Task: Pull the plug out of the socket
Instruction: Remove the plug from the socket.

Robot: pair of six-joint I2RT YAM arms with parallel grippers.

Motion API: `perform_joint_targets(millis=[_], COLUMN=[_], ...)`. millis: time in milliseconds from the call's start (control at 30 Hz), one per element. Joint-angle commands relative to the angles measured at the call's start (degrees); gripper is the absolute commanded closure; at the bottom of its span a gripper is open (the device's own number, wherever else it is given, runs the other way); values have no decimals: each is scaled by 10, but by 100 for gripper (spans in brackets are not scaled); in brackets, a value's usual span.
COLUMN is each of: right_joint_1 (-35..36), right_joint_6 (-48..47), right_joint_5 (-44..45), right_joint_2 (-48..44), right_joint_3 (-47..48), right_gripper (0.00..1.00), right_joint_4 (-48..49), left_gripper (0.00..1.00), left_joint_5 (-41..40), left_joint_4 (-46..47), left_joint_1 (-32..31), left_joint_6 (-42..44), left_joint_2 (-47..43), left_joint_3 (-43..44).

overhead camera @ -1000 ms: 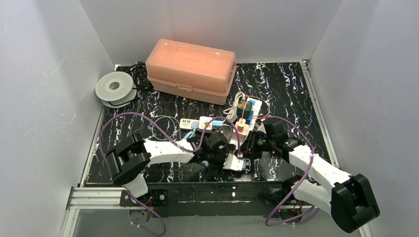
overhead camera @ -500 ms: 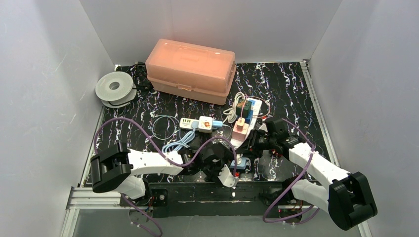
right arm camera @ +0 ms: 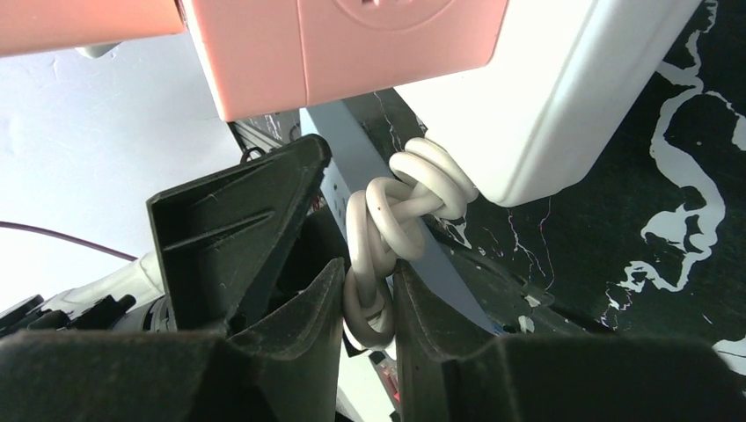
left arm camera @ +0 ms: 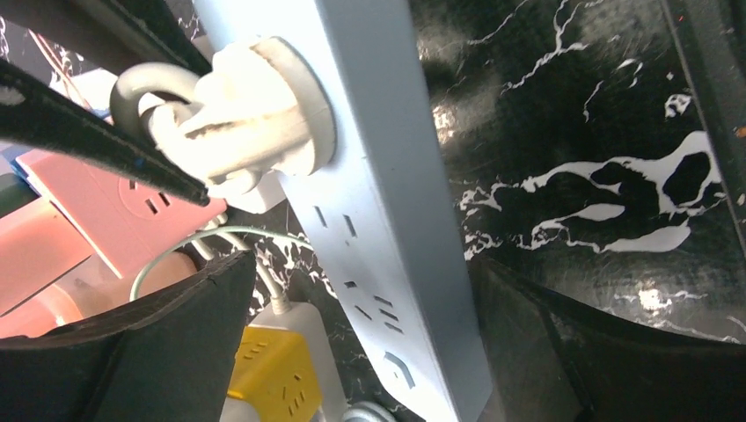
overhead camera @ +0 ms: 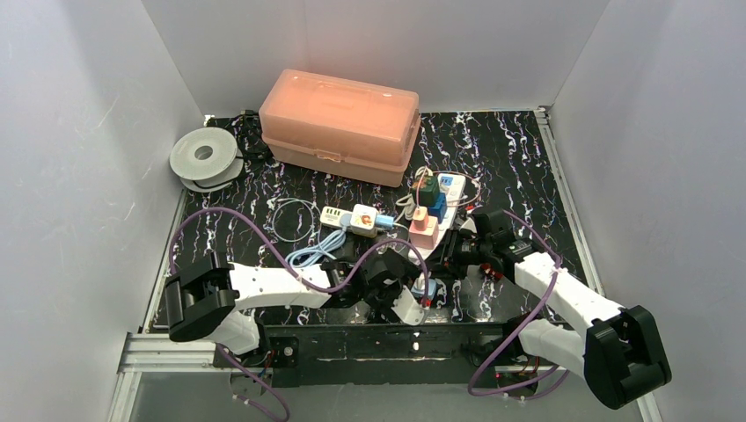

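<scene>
**Plug not out yet: cord pinched, strip straddled**

I judge that the pull itself has not been made. On the left wrist camera the white plug (left arm camera: 255, 114) sits flush against the face of the power strip (left arm camera: 387, 202) with no pins showing. It is close to the near edge of the tabletop (overhead camera: 519, 167), a little right of the middle.

My left gripper (left arm camera: 361, 268) stands wide apart, one finger on either side of the strip, and holds nothing that I can see. My right gripper (right arm camera: 368, 268) is nearly closed, its fingers pinching the twisted white cord (right arm camera: 387, 211), which I take to be the plug's. What is left, as I read it, is to steady the strip and draw the plug free.

Only the left wrist camera shows how the plug is seated. The right wrist camera shows the pinch on the cord and a pink adapter (right arm camera: 352, 44) above it, but not the plug's face. From overhead I see both wrists meeting over the strip's near end, and they hide the plug.
</scene>
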Motion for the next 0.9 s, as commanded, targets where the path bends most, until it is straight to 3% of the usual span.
perform_joint_targets(millis=[0,133,300,533,633,700,867], right_joint_1=[2,3,3,3,3,3,3], right_joint_6=[17,17,16,7,4,1,15], right_joint_5=[-77,-80,-77,-71,-60,-51,-40], right_joint_2=[6,12,8,-1,-5,-8,0], right_joint_3=[19,11,-7,-36,-52,-59,-79], right_gripper=[99,99,99,97,65,52,43], right_joint_4=[37,43,55,87,109,125,187], left_gripper=[17,34,70,77,81,83,88], left_joint_5=[-43,-48,-44,-38,-44,-48,-58], left_joint_4=[-35,-91,-90,-68,-70,-77,-92], left_joint_1=[7,8,7,8,10,12,13], left_joint_6=[-4,-30,-54,-66,-79,-94,-121], left_joint_2=[-41,-49,-50,-35,-33,-33,-26], left_joint_3=[45,65,62,75,93,107,139])
